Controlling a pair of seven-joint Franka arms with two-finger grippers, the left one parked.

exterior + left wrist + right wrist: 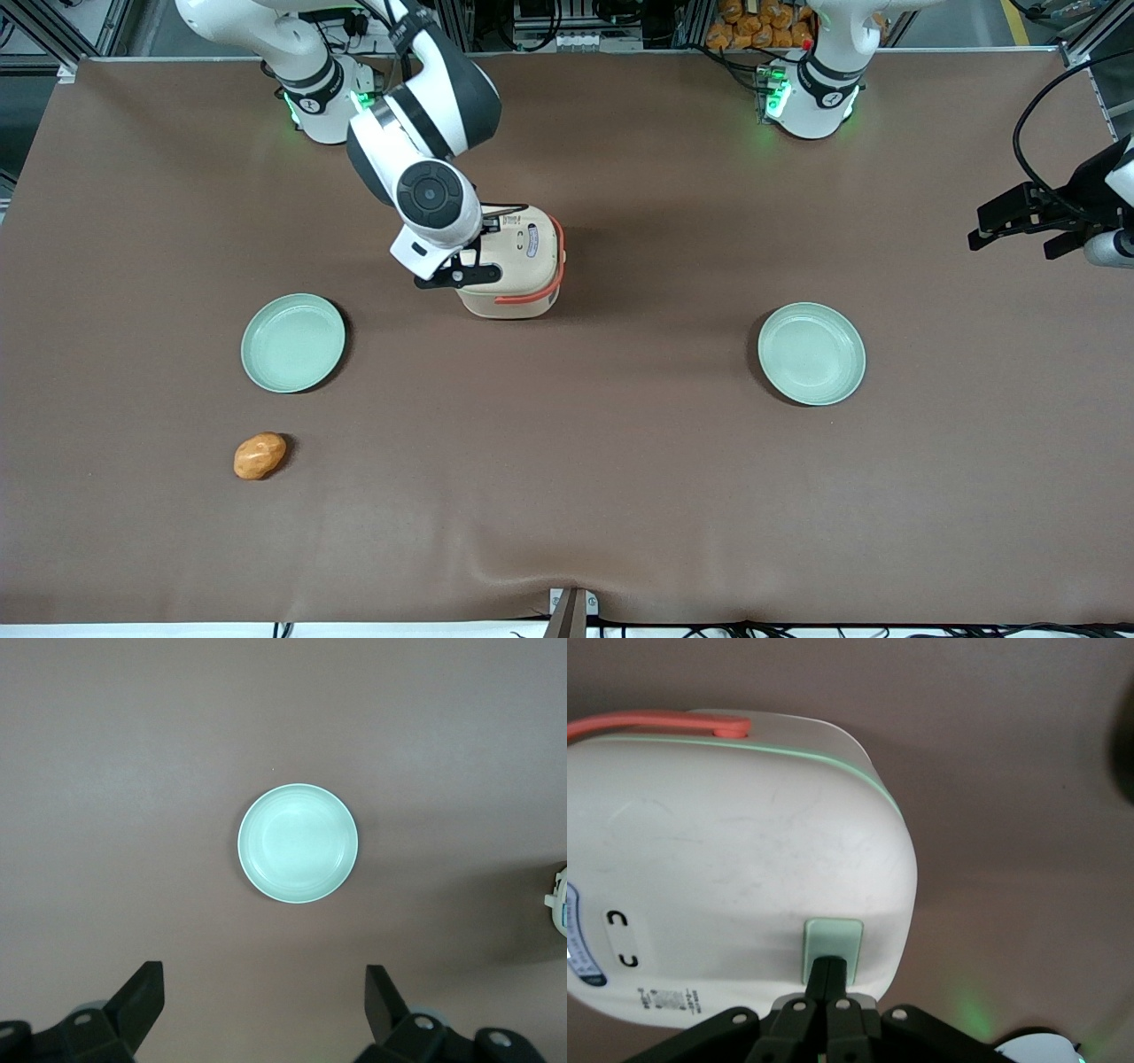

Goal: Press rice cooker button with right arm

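The rice cooker (pixel 518 266) is a small cream rounded cube with an orange-red handle band, standing mid-table with its lid shut. It fills much of the left half of the right wrist view (pixel 735 859). The button (pixel 834 939) is a small pale green pad at the lid's edge. My right arm (pixel 425 151) reaches over the cooker from the working arm's end. Its gripper (pixel 829 966) is shut, fingers pressed together, with the tips on the button. In the front view the gripper (pixel 462 270) sits at the cooker's top edge and hides the button.
Two pale green plates lie nearer the front camera than the cooker, one (pixel 293 343) toward the working arm's end, one (pixel 811 354) toward the parked arm's end, also in the left wrist view (pixel 299 843). An orange potato-like item (pixel 260 455) lies nearer still.
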